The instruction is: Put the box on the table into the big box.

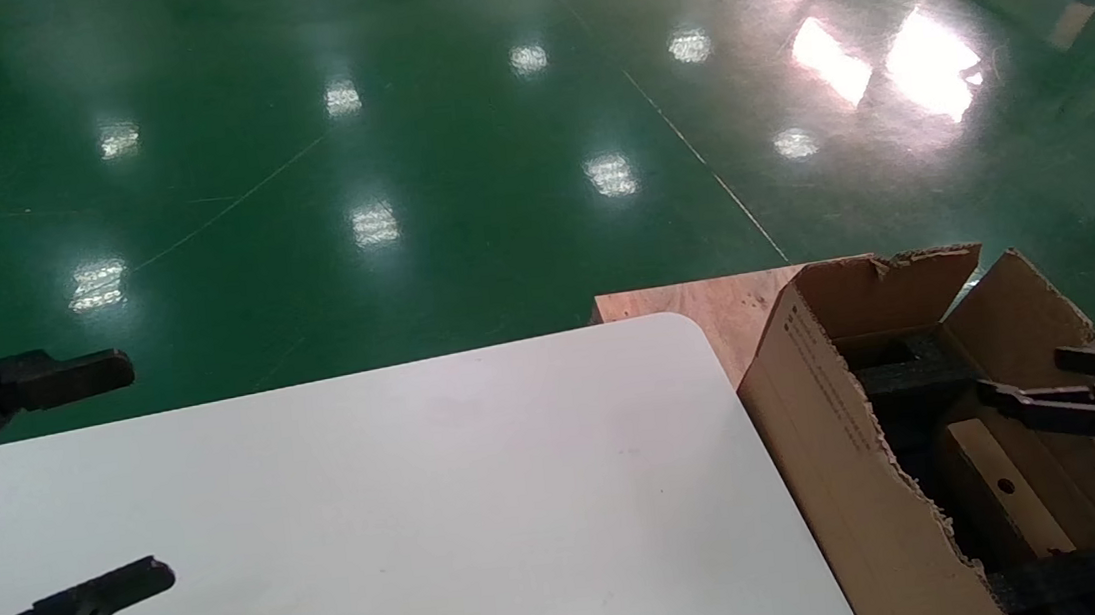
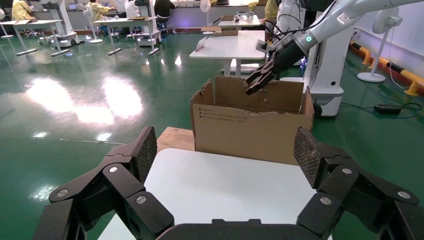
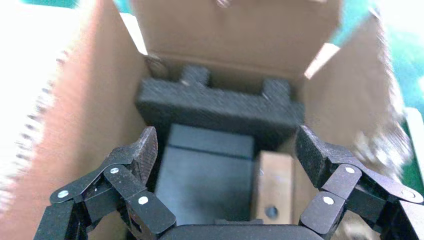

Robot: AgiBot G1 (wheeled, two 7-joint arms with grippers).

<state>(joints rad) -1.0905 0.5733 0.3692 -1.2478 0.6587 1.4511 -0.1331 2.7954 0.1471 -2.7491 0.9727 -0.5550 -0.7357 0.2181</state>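
Box [image 1: 1010, 494]: lies inside the big box [image 1: 837, 440], against black foam [image 3: 220, 107], round hole facing up.
Big box: stands just beside the table [image 1: 378, 525], on a plywood board [image 1: 708, 307].
Right gripper [image 3: 225, 150]: above the big box's opening, fingers spread, holding nothing.
Left gripper [image 1: 136, 473]: over the table's near left edge, fingers wide apart.

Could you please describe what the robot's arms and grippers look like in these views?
Both the left gripper and the right gripper are matte black, with two angular linked jaws joined by silver rivets and faced with dimpled, textured pads. Seen from the left wrist view, the right arm is white and rounded, with a small green light near its wrist.
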